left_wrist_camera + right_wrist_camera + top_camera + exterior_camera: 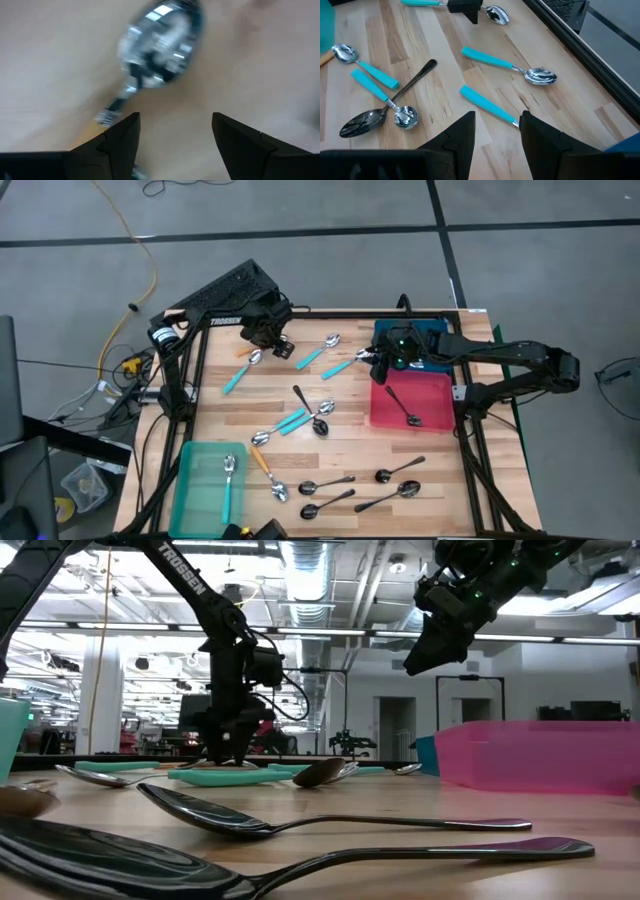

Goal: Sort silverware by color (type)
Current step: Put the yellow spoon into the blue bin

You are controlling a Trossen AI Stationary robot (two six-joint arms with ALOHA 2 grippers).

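Note:
The silverware is spoons scattered on the wooden table. My left gripper [275, 340] [175, 120] points straight down, low over the far left of the table, and is open. A spoon's shiny bowl [160, 45] [255, 358] lies just beyond its fingertips, and the neck runs toward one finger. The picture is blurred there, so I cannot tell the handle's colour. My right gripper [378, 365] [497, 117] hangs open and empty, raised over the far left corner of the pink tray [435, 415]. Below it, two teal-handled spoons [490, 60] [487, 104] lie flat on the wood.
A green tray [195, 480] at the near left holds a teal-handled spoon [228, 480]. The pink tray holds a dark spoon [402, 405], and a blue bin [432, 332] stands behind it. Several dark spoons [328, 483] and an orange-handled one [262, 462] lie near the front edge. More spoons [300, 418] cross mid-table.

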